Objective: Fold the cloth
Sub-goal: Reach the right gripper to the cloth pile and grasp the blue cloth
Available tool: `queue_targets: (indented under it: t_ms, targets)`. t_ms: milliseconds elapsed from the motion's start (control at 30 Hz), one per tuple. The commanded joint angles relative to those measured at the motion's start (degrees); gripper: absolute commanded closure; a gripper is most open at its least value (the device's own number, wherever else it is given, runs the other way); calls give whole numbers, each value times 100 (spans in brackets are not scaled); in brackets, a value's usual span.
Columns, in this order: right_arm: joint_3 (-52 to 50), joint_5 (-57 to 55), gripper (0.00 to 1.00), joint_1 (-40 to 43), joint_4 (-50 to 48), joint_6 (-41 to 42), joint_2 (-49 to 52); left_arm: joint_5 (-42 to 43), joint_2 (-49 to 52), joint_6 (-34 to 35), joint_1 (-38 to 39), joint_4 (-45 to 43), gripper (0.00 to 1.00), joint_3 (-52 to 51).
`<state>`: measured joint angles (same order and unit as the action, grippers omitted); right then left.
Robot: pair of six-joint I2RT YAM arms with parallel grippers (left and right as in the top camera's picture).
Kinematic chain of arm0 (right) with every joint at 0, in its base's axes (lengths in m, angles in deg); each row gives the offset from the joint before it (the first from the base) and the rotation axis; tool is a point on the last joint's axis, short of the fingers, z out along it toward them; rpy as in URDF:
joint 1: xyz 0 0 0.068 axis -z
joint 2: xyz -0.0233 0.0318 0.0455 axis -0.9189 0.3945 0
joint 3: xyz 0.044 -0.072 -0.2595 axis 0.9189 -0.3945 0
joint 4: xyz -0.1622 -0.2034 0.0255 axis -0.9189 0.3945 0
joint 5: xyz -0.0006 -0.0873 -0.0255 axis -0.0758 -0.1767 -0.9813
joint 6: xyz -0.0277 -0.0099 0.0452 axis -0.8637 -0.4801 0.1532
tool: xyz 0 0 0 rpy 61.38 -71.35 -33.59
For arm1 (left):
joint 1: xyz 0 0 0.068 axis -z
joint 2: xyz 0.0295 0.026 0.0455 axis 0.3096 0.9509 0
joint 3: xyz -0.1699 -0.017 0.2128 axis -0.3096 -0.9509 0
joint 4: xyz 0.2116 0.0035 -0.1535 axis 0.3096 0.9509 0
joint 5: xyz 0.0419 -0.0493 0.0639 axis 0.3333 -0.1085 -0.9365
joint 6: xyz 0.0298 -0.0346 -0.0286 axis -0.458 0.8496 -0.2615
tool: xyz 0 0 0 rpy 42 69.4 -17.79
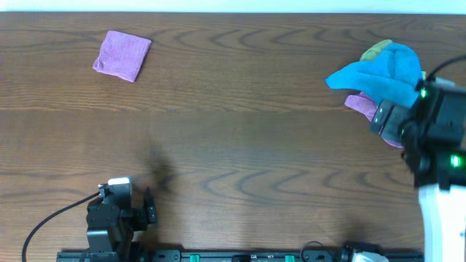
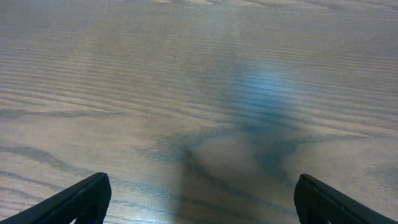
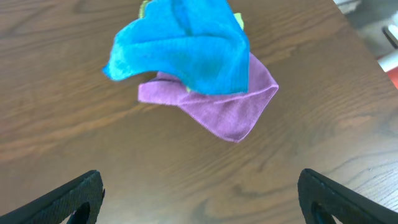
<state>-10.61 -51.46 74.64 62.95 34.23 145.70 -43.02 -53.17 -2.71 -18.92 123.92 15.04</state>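
A pile of cloths lies at the table's right side: a crumpled blue cloth (image 1: 380,74) on top, a purple cloth (image 1: 362,104) under it, and a bit of green cloth (image 1: 378,49) behind. In the right wrist view the blue cloth (image 3: 186,50) lies over the purple one (image 3: 230,109). My right gripper (image 3: 199,199) is open and empty, just short of the pile. A folded purple cloth (image 1: 122,55) lies at the far left. My left gripper (image 2: 199,202) is open and empty over bare wood near the front left.
The wooden table (image 1: 240,138) runs across the whole view. The left arm's base (image 1: 109,218) sits at the front left edge, and the right arm (image 1: 429,138) stands at the right edge beside the pile.
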Motion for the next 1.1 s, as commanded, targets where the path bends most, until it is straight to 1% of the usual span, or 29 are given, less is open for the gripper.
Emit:
queue_targets:
  t_ms: [0,167,333,433,667,700,1033,1067]
  targets:
    - [345,-138,1,168,-90,144,636,-61,-31,-103,33,337,5,-52]
    - [518,-31,1,409,-699,140,1596,-61,-31,-103,33,337,5,-52]
    - [518,-52,1,452,-1401,90,2273,-61,-31,-103,33,337,5,-52]
    - [516,-44,1,452,-1394,11,2559,-61,-31,-103,33,337,5,-52]
    - [516,122,1,461,-2280,9,3206,-61,-31,-103,33,337,5,-52]
    - [516,125,1,470,-2538,11,3410,-61,-31,-103,33,337,5,-52]
    - [516,251,1,474,-3307,11,4140,-61,-31,-103,33,337,5,-52]
    - [516,271,3,483,-3381,13,4194,-61,-31,-103,33,337,5,-52]
